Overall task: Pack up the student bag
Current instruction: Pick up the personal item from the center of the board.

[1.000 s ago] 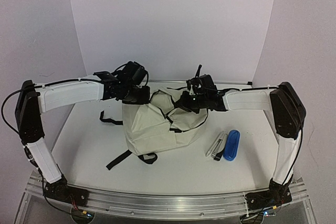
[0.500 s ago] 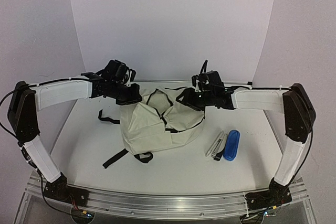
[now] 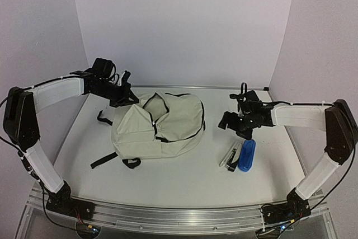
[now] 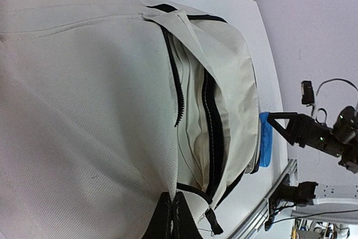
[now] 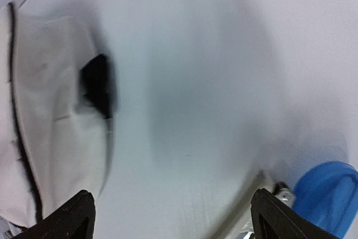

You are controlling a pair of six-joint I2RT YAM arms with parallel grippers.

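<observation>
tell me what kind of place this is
Most likely a robot lab test booth: a white table walled by plain backdrop panels, two robot arms bolted to a metal rail at its near edge, and a student bag and blue case laid out as props.

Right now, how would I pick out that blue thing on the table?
Start at the big cream backpack lying mid-table. Look to its right, near the right gripper. The blue case is the rounded oblong beside slim grey pen-like sticks, the only bright-coloured item there.
</observation>
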